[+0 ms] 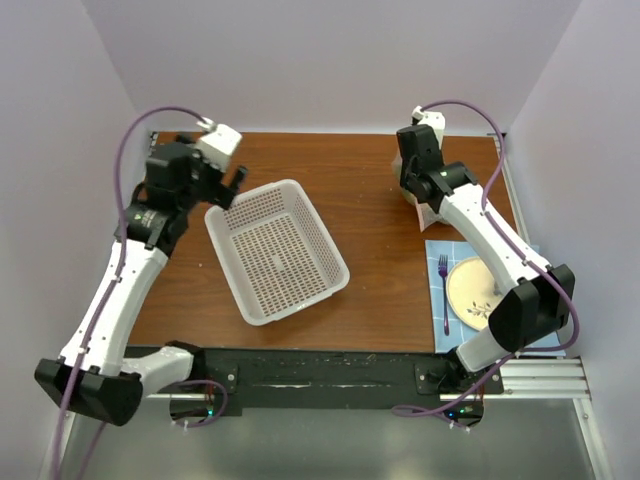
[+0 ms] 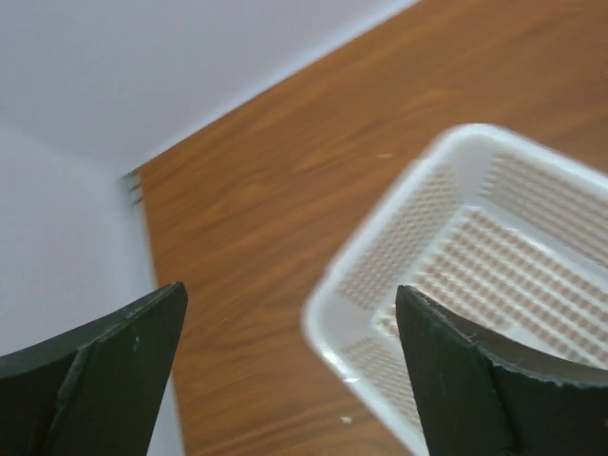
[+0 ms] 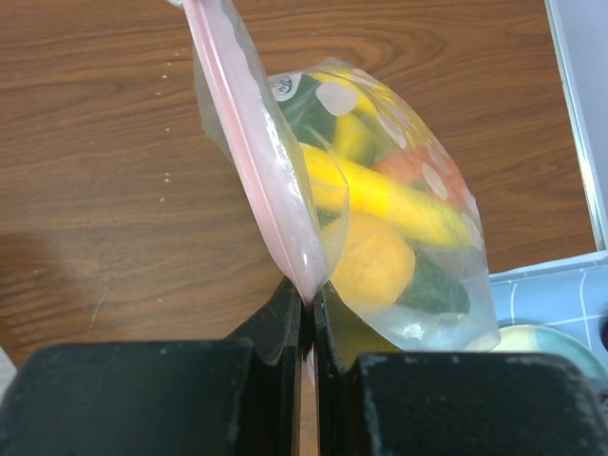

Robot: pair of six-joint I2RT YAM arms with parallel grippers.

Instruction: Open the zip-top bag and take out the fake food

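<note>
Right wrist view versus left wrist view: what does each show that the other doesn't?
Only the right wrist view: the right gripper shut on the zip-top bag at its zip strip, the fake food inside, a plate edge. Only the left wrist view: the open left gripper near the white perforated basket. Both: the brown wooden table.
</note>
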